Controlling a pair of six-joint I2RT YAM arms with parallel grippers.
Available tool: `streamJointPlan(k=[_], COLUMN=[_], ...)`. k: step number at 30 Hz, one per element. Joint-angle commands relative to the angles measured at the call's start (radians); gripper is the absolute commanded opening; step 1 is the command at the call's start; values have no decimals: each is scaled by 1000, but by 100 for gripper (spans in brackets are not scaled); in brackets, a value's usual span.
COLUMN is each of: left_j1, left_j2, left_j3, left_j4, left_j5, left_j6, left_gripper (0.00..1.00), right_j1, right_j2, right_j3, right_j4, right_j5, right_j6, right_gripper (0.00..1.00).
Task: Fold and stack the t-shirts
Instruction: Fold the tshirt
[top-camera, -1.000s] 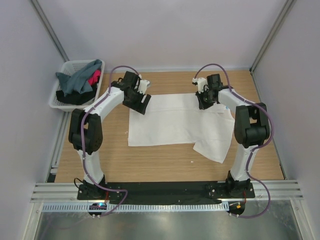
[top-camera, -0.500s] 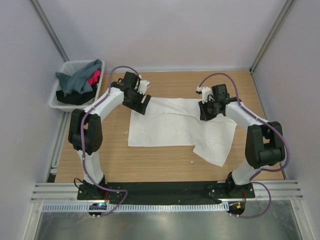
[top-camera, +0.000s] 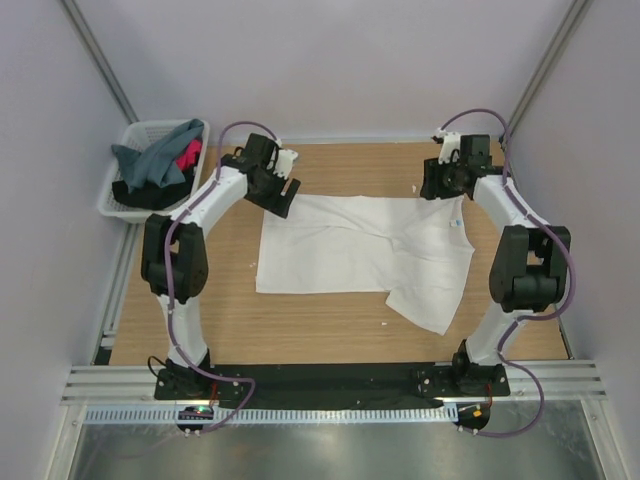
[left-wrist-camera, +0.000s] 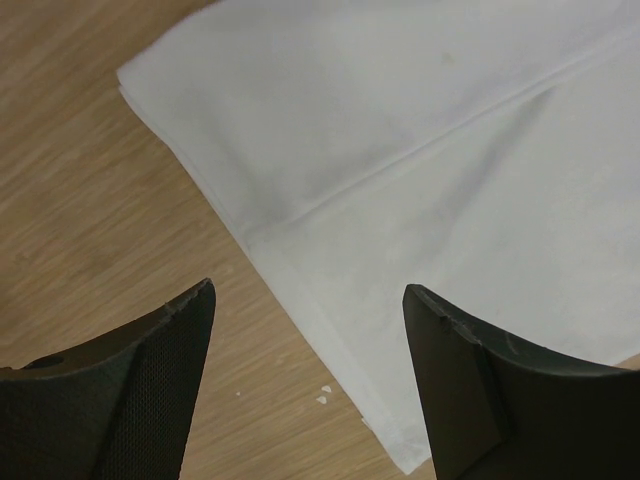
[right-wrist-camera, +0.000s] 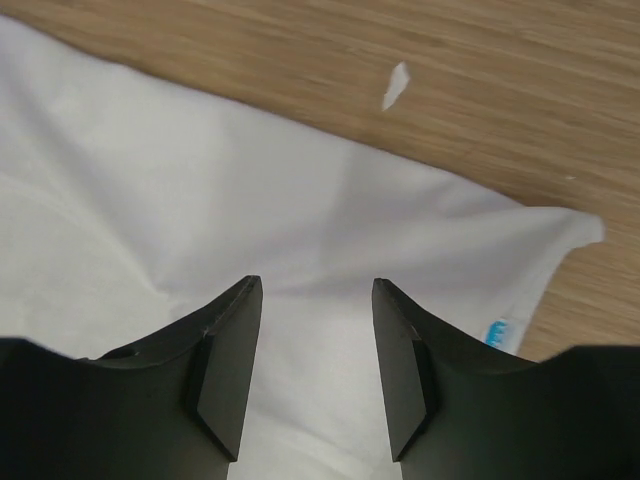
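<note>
A white t-shirt (top-camera: 350, 245) lies spread on the wooden table, with one flap reaching toward the front right. Its small blue label (top-camera: 457, 222) shows near the right edge. My left gripper (top-camera: 283, 193) hovers open over the shirt's back-left corner. In the left wrist view the gripper (left-wrist-camera: 308, 288) straddles the folded shirt edge (left-wrist-camera: 420, 150), touching nothing. My right gripper (top-camera: 438, 186) is open above the shirt's back-right edge. In the right wrist view the gripper (right-wrist-camera: 316, 281) has only cloth (right-wrist-camera: 200, 200) below it, the label (right-wrist-camera: 497, 330) beside it. Grey-teal (top-camera: 155, 155), pink-red (top-camera: 188, 155) and black (top-camera: 140, 190) t-shirts lie in the basket.
A white lattice basket (top-camera: 140, 128) stands at the back left, off the table's corner. Pale walls and metal frame posts close in the back and sides. Small white scraps lie on the wood (right-wrist-camera: 396, 86) (left-wrist-camera: 325, 397). Bare wood (top-camera: 200, 320) runs along the front and left.
My right gripper has opened, let go of the white shirt and moved to the back right. The shirt's back-right part now lies flat. The left arm has shifted only slightly.
</note>
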Motion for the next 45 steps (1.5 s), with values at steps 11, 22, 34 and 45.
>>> streamJointPlan(k=[11,22,34,45], left_j1=[59,57,54,51], left_j2=[302,318,305,342], left_j3=[360,323,271,268], left_j4=[-87,-87,-85,-84], left_j5=[61,84,68,14], left_j6=[22,2,9,20], left_gripper=[76,76,76,76], right_j1=[-122,-221,-241,-242], right_j2=[125,124,303,429], right_j3=[94,67,226,407], right_j4=[0,-26,-44,-20], right_j5=[70,24,-166,-114], right_j6=[-23,-11,36,35], right_gripper=[54,53,39,1])
